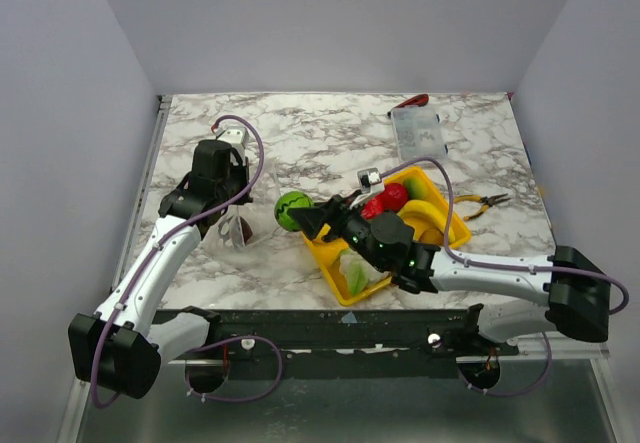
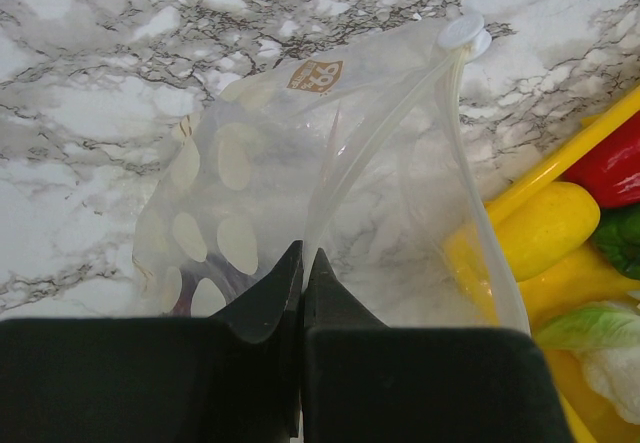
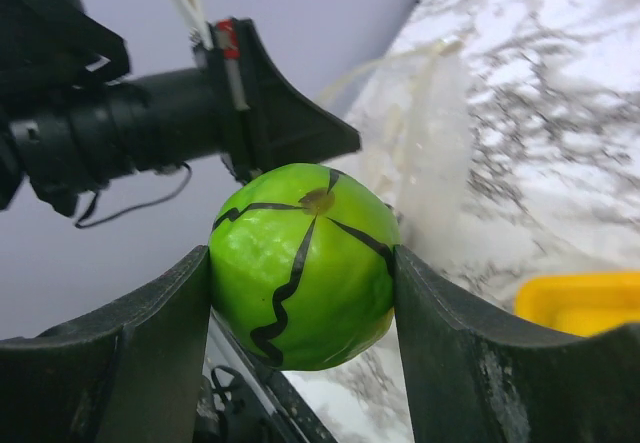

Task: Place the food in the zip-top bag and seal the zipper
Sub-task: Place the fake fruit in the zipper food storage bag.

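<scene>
The right gripper clamps a round green striped fruit, held between the yellow tray and the zip-top bag. The left gripper, fingers pressed together, pinches the bag's edge and holds it up. Loading is the step in hand, I'd say; next the fruit must find the mouth by the zipper. Beyond lie the marble tabletop and plain grey walls.

The bag sits left of the tray — round fruit between.
</scene>
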Robot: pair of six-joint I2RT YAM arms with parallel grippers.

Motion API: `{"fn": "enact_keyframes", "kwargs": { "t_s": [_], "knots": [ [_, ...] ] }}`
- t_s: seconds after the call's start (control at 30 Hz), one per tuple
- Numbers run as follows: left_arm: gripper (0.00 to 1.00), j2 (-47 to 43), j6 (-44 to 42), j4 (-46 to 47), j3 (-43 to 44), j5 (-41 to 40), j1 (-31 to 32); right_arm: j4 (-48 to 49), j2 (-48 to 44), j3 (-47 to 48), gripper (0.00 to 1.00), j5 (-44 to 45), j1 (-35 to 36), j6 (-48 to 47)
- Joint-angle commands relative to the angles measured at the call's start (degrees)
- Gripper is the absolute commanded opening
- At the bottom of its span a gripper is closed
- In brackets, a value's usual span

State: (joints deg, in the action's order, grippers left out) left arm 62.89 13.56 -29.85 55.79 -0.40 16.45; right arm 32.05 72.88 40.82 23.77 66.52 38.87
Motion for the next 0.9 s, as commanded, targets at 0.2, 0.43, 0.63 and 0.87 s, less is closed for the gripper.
{"fn": "enact_keyframes", "kwargs": {
  "t_s": [0.2, 0.43, 0.63, 0.87],
  "knots": [
    [0.00, -1.8, -0.2, -0.2, 0.3, 0.3, -0.4, 11.3, 14.5, 11.6, 0.15, -1.7, -0.1, -7.7],
    [0.00, -2.3, -0.2, -0.1, 0.3, 0.2, -0.5, 8.0, 22.4, 17.5, 0.65, 1.8, -0.1, -10.7],
    [0.00, -2.7, -0.3, 0.0, 0.0, -0.1, -0.4, 3.3, 23.4, 19.8, 1.00, 2.5, -0.2, -10.8],
    [0.00, -2.6, -0.3, -0.1, 0.1, -0.2, -0.5, -4.6, 20.2, 21.3, 1.00, 3.6, -0.2, -12.1]
  ]
}}
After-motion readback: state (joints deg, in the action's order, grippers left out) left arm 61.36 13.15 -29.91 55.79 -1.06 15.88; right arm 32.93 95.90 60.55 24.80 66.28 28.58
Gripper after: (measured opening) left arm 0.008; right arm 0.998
